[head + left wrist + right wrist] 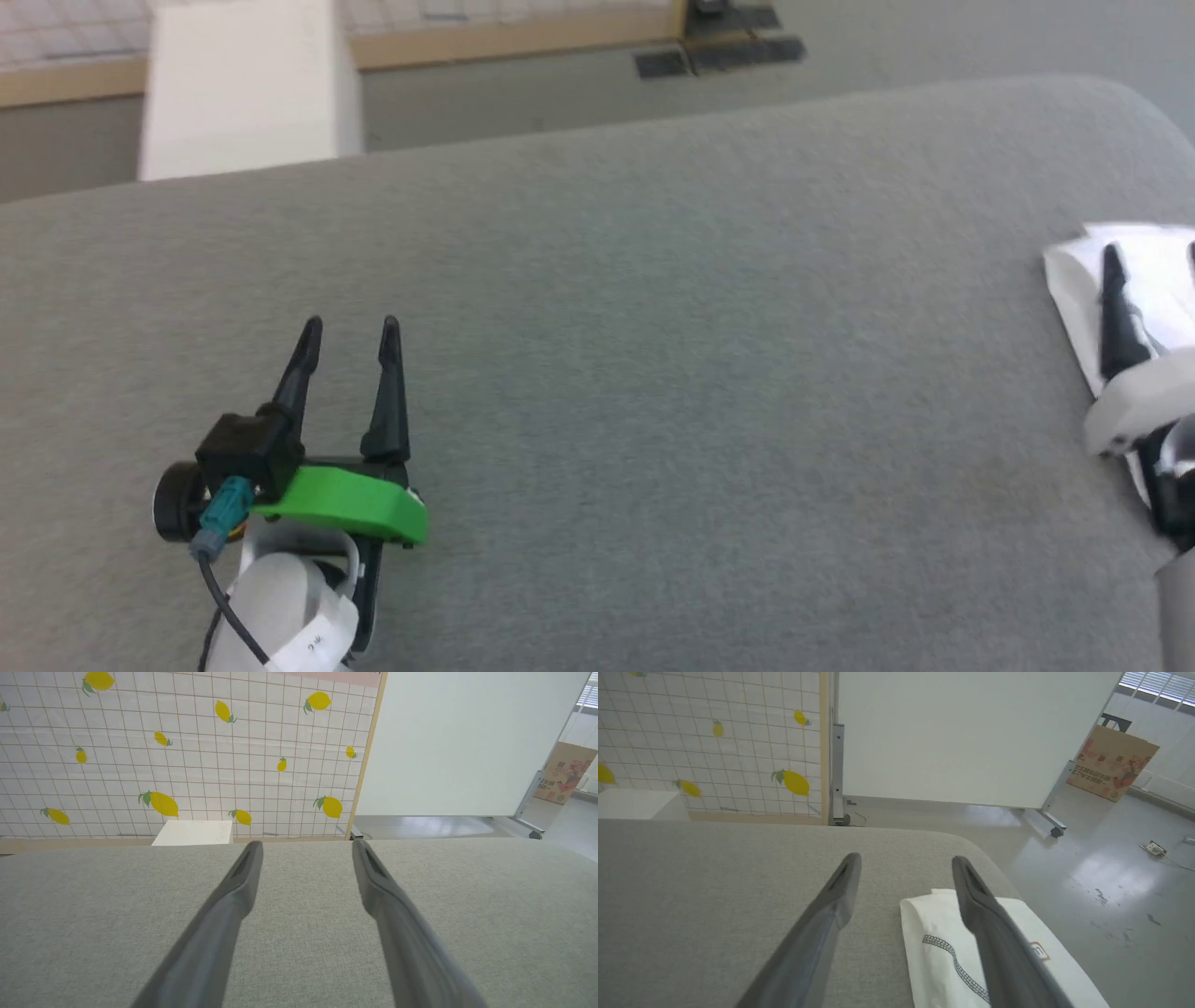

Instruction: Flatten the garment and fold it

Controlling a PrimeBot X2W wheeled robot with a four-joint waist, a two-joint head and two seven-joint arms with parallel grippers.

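The garment [1074, 280] lies folded into a compact white bundle near the right end of the grey padded table [653, 327]. In the right wrist view the garment [934, 956] shows a dark zigzag seam and a small label. My right gripper [1153, 250] is over it with its jaws open; in its own view the right gripper [906, 857] has one finger above the fabric and the other over bare table, holding nothing. Far from the garment, my left gripper [350, 322] moves at the lower left, and in its wrist view the left gripper [306, 844] is open above bare table.
A rigid white box [243, 84] stands beyond the table's far edge, in front of a lemon-patterned wall [163, 765]. A white wheeled board [971, 737] and a cardboard box [1111, 763] stand on the floor past the table's rounded right corner.
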